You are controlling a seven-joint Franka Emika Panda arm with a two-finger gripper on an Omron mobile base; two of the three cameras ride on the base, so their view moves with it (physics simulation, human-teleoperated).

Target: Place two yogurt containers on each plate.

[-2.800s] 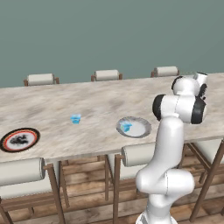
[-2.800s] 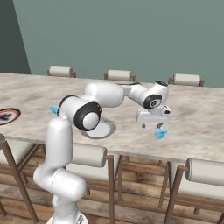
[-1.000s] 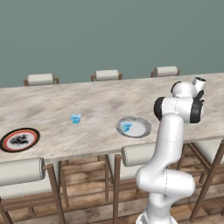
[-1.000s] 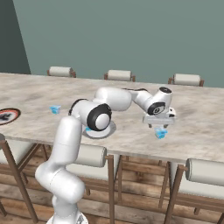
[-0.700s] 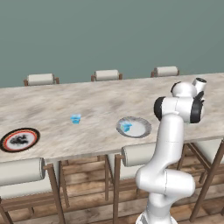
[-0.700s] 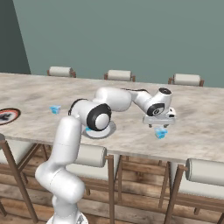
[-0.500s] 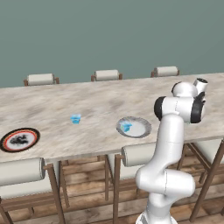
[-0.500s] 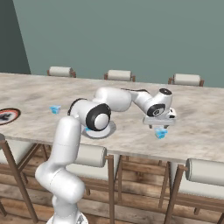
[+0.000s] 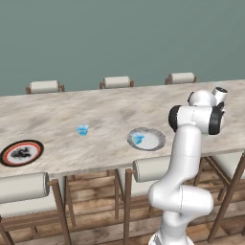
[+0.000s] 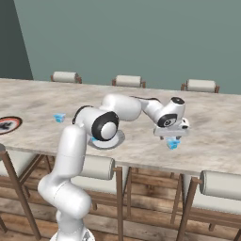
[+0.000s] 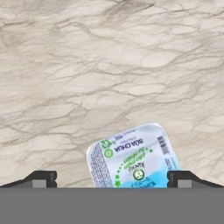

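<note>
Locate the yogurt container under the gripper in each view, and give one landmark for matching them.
Left base view: hidden behind the arm's white upper links.
Right base view: yogurt container on the counter near its front edge, just below the open gripper, right of the grey plate.
Hand view: container at bottom centre, label up, between the fingertips.
Shared landmark: the marbled counter.

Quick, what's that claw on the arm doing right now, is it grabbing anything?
Gripper: open, holding nothing; a yogurt container sits on the table between its fingertips.
</note>
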